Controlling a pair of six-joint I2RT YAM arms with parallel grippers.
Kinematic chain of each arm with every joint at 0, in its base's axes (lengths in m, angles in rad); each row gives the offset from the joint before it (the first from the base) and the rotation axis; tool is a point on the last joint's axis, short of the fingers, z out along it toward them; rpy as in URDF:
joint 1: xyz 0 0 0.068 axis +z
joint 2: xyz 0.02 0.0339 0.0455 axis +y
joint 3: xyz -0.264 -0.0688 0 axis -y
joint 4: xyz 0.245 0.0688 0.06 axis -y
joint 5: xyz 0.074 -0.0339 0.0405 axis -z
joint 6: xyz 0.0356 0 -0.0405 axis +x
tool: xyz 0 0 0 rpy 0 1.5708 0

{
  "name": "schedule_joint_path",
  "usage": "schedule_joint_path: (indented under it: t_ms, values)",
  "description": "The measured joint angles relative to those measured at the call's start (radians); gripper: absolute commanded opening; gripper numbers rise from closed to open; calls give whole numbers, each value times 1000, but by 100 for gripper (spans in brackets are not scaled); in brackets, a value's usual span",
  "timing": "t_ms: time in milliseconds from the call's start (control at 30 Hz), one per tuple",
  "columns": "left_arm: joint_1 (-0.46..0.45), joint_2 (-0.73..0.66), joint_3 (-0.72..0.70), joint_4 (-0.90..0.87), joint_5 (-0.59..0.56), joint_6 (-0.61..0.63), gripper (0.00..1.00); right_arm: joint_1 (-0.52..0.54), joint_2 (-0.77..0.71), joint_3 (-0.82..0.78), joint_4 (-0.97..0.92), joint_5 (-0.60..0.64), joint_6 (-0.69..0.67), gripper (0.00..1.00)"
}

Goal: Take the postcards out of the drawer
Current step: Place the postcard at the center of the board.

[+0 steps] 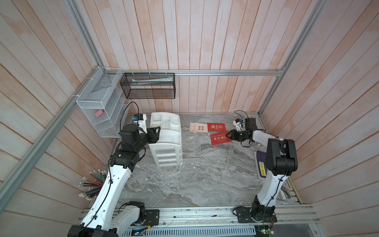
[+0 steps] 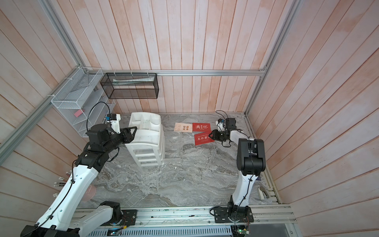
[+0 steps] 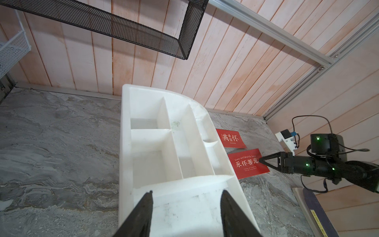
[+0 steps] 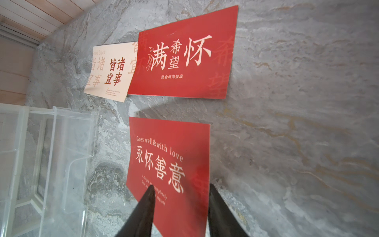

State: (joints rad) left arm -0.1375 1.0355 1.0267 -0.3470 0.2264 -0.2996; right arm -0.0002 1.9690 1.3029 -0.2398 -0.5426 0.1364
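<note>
On the marble bench (image 1: pixel 205 180), beside the drawer organiser (image 1: pixel 166 133) and its clear drawer (image 4: pixel 67 133), lie the postcards (image 2: pixel 200 126): a beige card (image 1: pixel 196 127), a farther red card (image 1: pixel 216 126), a nearer red card (image 1: pixel 218 140). Thin, light, slick, likely bendy; pinch an edge. Right fingers (image 4: pixel 146 205) hang parted over the nearer red card, left fingers (image 3: pixel 143 209) parted above the organiser. Red hides beige's edge; the drawer barely shows from above.

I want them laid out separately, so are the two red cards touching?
Apart. The right wrist view shows bare table between the far red card and the near red card.
</note>
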Motion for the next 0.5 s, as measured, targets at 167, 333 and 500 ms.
schedule_joint_path:
  t_ms: [167, 333, 500]
  values:
    - [0, 1, 0, -6, 0, 0, 56, 24, 0, 0, -3, 64, -1, 43]
    - [0, 3, 0, -7, 0, 0, 56, 50, -7, -3, -7, 169, -1, 43]
    - [1, 4, 0, -8, 0, 0, 56, 79, -48, -32, -5, 256, 2, 44]
